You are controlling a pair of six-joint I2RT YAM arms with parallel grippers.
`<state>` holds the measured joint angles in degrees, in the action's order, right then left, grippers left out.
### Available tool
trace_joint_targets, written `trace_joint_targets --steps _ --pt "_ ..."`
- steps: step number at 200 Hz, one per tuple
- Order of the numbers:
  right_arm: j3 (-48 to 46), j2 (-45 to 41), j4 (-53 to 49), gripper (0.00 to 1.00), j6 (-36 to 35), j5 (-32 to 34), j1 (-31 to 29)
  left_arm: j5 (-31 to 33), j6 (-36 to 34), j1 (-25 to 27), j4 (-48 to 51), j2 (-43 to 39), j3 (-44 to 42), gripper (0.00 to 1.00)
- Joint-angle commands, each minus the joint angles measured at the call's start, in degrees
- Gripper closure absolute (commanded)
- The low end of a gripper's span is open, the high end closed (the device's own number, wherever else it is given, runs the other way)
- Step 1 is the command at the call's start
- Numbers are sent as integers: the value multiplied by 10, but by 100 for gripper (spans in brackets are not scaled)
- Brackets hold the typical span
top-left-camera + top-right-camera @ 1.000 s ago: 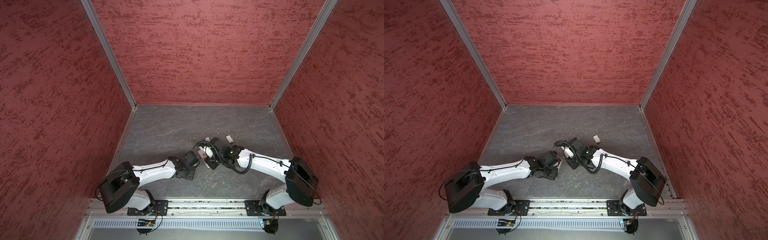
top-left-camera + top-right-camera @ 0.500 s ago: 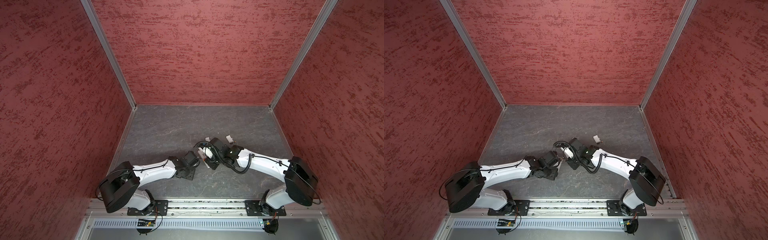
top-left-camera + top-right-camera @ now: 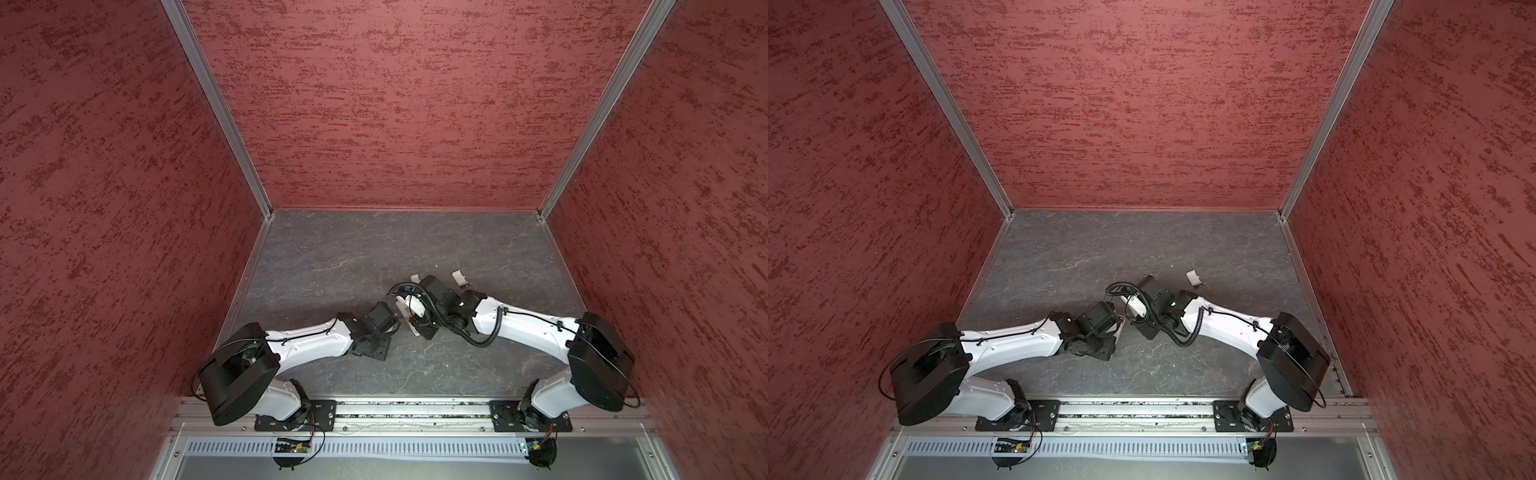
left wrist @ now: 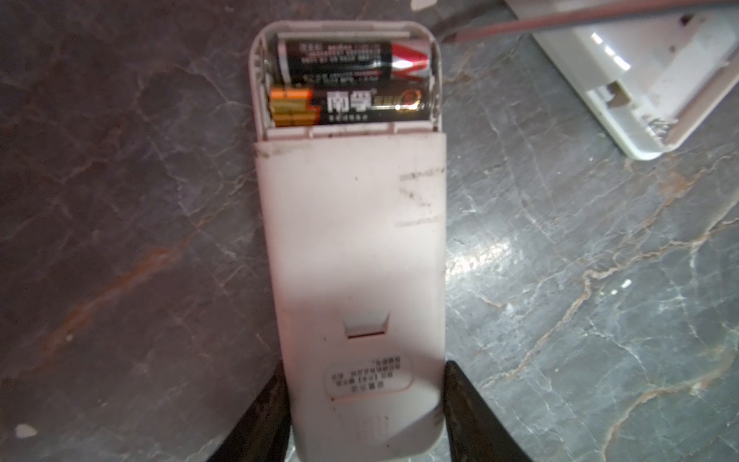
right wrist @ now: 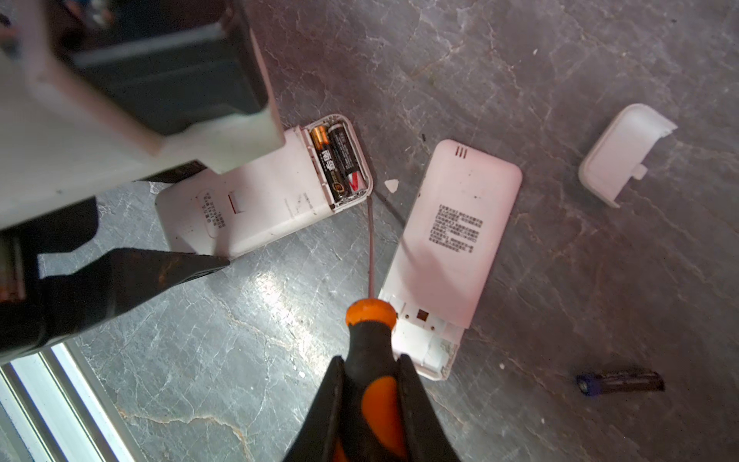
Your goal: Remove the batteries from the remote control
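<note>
A white remote control (image 4: 352, 248) lies back-up on the grey floor, and my left gripper (image 4: 364, 384) is shut on its label end. Its compartment is uncovered, and two batteries (image 4: 348, 60) (image 4: 348, 106) lie side by side in it, also seen in the right wrist view (image 5: 340, 164). My right gripper (image 5: 370, 364) is shut on the orange-and-black screwdriver (image 5: 372, 340). The screwdriver's thin shaft (image 5: 370, 240) reaches to the remote's end wall right beside the batteries. In both top views the two wrists meet at mid-floor and hide the remote.
A second white remote (image 5: 452, 240) with an uncovered, empty compartment lies just beside the screwdriver. A loose white cover (image 5: 624, 156) (image 3: 459, 277) and a single dark battery (image 5: 622, 382) lie farther out on the floor. Red walls enclose the floor on three sides.
</note>
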<state>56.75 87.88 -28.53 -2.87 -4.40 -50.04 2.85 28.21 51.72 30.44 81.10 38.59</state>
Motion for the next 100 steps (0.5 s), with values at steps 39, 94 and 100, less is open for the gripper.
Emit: trace_joint_targets --steps 39,94,100 --pt "19 -12 16 100 -13 6 2 -49 -8 3 9 25 -8 55" --pt "20 -22 13 100 -16 4 1 -50 -8 3 9 26 -7 55" --pt "21 -21 13 100 -16 2 1 -49 -8 4 9 27 -7 55"
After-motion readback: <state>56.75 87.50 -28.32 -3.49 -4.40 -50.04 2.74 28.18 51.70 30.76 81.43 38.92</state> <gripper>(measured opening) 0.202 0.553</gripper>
